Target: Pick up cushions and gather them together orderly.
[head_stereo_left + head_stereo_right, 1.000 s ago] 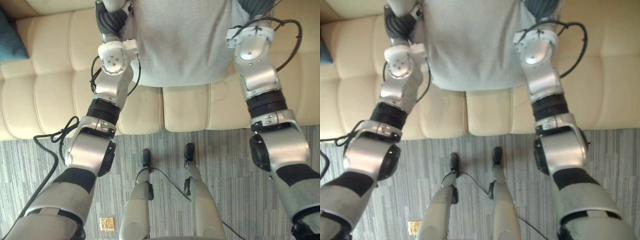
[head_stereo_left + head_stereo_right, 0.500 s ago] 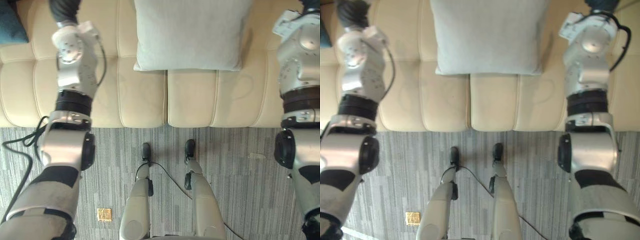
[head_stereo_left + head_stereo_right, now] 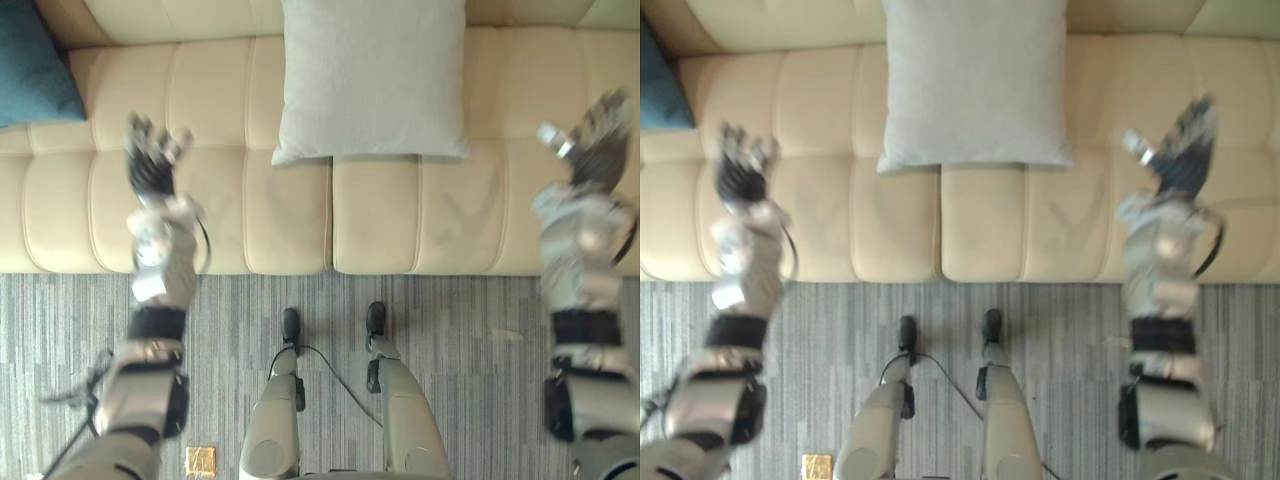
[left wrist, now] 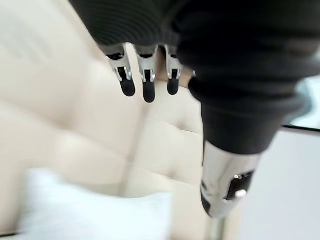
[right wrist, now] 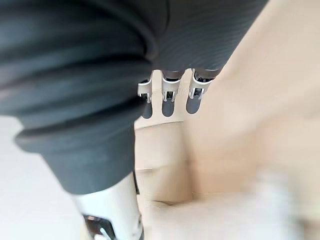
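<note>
A light grey cushion (image 3: 372, 80) stands propped on the cream sofa (image 3: 380, 220), at the middle of the seat against the backrest. A teal cushion (image 3: 35, 65) rests at the sofa's far left end. My left hand (image 3: 152, 160) hovers over the seat to the left of the grey cushion, fingers spread and holding nothing. To the right of the cushion my right hand (image 3: 600, 135) is raised the same way, open and empty. In the left wrist view straight fingers (image 4: 145, 75) point at the sofa, with the pale cushion (image 4: 95, 215) beyond them. The right wrist view shows its fingers (image 5: 170, 95) straight too.
Grey striped carpet (image 3: 480, 380) runs in front of the sofa. A small gold square (image 3: 200, 460) lies on the floor by my left side. The seat on both sides of the grey cushion is bare.
Both hands have let go of the grey cushion, which now stands propped on the seat. The arms have drawn back and apart, and the fingers have opened.
</note>
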Robot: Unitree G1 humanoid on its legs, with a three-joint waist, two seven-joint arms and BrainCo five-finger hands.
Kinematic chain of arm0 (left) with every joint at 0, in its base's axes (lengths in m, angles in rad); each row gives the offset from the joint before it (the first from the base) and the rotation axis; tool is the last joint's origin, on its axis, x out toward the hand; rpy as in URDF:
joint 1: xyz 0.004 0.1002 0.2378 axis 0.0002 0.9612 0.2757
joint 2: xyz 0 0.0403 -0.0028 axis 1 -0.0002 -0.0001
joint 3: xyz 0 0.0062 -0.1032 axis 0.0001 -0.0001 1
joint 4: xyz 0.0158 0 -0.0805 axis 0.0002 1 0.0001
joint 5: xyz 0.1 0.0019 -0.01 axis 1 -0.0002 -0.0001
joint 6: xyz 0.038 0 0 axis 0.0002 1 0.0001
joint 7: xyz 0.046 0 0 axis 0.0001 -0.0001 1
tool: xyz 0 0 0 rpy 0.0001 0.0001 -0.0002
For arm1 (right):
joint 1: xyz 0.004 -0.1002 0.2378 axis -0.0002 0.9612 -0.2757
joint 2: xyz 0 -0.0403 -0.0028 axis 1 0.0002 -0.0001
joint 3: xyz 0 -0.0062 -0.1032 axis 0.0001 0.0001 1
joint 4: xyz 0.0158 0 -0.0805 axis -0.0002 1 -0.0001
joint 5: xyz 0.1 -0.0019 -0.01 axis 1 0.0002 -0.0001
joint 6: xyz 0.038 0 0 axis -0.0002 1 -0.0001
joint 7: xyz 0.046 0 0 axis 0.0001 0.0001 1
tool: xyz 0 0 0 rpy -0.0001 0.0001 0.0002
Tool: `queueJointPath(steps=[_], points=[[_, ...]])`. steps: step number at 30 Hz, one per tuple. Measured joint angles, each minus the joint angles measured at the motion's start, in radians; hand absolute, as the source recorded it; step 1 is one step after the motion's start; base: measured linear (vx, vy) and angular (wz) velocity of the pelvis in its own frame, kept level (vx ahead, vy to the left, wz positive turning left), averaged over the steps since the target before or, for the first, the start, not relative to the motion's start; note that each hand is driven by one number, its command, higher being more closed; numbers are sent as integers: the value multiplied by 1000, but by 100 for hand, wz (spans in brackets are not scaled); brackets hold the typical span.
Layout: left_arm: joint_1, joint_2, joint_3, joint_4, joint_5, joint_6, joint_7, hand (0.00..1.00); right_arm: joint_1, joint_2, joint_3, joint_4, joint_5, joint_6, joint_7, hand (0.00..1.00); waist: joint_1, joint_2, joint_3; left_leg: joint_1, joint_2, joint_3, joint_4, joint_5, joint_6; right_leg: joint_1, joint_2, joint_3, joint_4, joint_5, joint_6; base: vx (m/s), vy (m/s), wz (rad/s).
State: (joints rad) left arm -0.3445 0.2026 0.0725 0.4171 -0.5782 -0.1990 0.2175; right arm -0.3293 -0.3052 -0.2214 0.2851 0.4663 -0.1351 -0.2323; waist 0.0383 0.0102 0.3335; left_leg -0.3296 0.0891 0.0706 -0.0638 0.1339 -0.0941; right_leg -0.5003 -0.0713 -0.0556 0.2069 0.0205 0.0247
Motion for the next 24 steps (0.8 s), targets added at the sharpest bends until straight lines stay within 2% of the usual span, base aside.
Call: queueJointPath(steps=[2, 4, 5, 9, 12, 14, 17, 22, 24], points=[[153, -84, -26, 22, 69, 20, -39, 0, 150, 135, 8, 12, -38, 0, 33, 0, 7, -6, -7, 36, -2, 1, 6, -13, 2, 34, -1, 0, 8, -20, 9, 15, -9, 0], [216, -123, -25, 86, 123, 36, -66, 0, 237, 198, 19, 47, -49, 0, 60, 0, 13, -10, -18, 65, -4, 1, 16, -29, 7, 66, -4, -1, 15, -33, 10, 17, -1, 2], [252, -141, -16, 144, 158, 52, -77, 0, 284, 229, 20, 97, -85, 2, 75, 0, 15, -12, -47, 81, -6, -1, 16, -33, 11, 83, -6, -5, 14, -40, 12, 52, 7, 6], [328, -180, 23, 313, 238, 90, -101, 0, 401, 272, 27, 251, -143, 12, 108, 0, 13, -16, -142, 145, -13, -21, 29, -63, 10, 164, -19, -27, 14, -69, 22, 77, 25, 15], [371, -182, 45, 422, 330, 112, -115, 0, 443, 300, 24, 386, -159, 32, 128, 0, 12, -35, -208, 197, -14, -17, 51, -100, 17, 225, -22, -24, 7, -86, 27, 64, 39, -2], [376, -185, 67, 470, 383, 126, -116, 0, 443, 310, 19, 452, -177, 40, 141, 0, 15, -44, -223, 230, -11, 4, 50, -109, 15, 251, -20, -11, -3, -84, 28, 39, 23, -27], [389, -191, 68, 522, 425, 139, -121, 0, 447, 310, 4, 511, -195, 58, 151, 0, 16, -40, -247, 271, -8, 42, 53, -122, 10, 283, -16, 19, -21, -76, 33, 17, 29, -39], [390, -199, 69, 537, 432, 140, -130, 0, 446, 307, -10, 560, -216, 77, 151, 0, 16, -42, -252, 295, -4, 75, 112, -162, 14, 322, -14, 46, -30, -60, 36, 23, 33, -22], [389, -201, 71, 535, 442, 140, -129, 0, 443, 308, 2, 560, -231, 77, 151, 0, 17, -43, -256, 277, 2, 79, 167, -191, 22, 325, -16, 63, -2, -69, 63, -33, 32, -6]])
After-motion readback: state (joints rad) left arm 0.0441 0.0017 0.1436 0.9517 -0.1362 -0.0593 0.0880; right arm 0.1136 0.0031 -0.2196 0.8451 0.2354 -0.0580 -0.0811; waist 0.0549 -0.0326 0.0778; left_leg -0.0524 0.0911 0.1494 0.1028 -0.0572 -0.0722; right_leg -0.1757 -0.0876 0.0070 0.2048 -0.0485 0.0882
